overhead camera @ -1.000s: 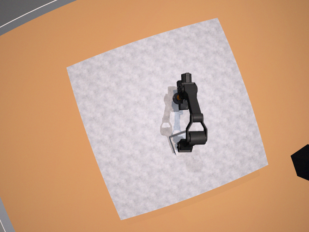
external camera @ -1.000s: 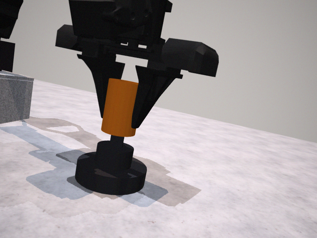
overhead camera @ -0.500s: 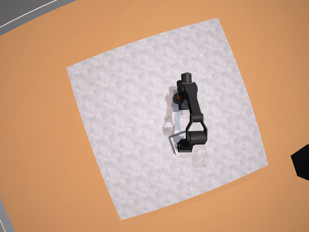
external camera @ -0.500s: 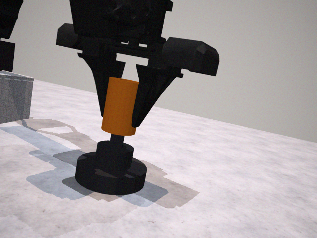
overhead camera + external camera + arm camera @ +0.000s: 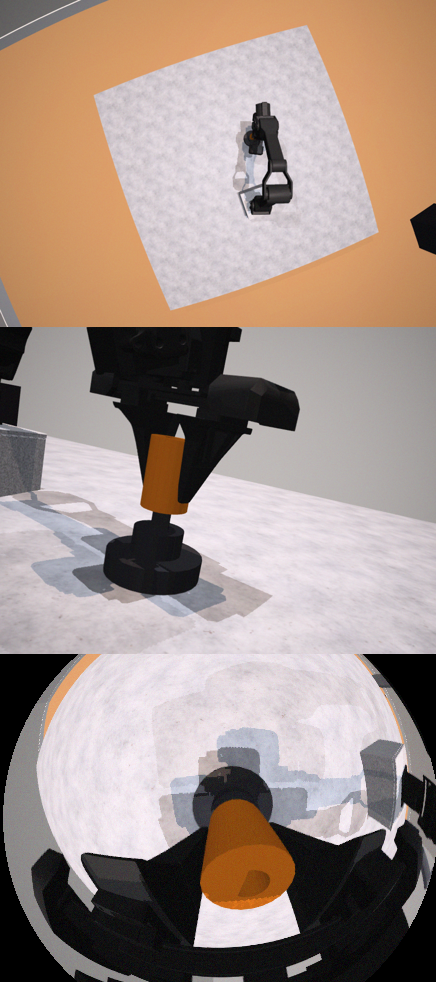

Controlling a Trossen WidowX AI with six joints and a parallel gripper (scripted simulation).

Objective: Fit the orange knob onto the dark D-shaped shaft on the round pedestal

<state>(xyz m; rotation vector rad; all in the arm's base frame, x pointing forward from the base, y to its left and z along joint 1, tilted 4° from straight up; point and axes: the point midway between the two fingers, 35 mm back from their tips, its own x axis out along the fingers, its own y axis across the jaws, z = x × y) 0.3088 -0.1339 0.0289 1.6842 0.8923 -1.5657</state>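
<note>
The orange knob [image 5: 250,136] [image 5: 162,474] [image 5: 240,854] is an upright cylinder. The D-shaped hole in its top shows in the wrist view. My gripper [image 5: 163,492] [image 5: 238,830] is shut on the knob, one finger on each side. The black round pedestal [image 5: 246,139] [image 5: 151,578] [image 5: 202,801] is directly below, with a raised collar [image 5: 158,541]. A short length of dark shaft [image 5: 160,520] shows between the collar and the knob's lower edge, so the knob stands above the collar. The shaft's top is hidden, and its flat side cannot be made out.
A grey block [image 5: 244,204] [image 5: 21,462] [image 5: 380,786] stands under the arm's base, behind the pedestal at the left of the exterior view. The speckled white mat [image 5: 158,158] lies on an orange surface [image 5: 53,176]. A black object [image 5: 425,228] is at the far right.
</note>
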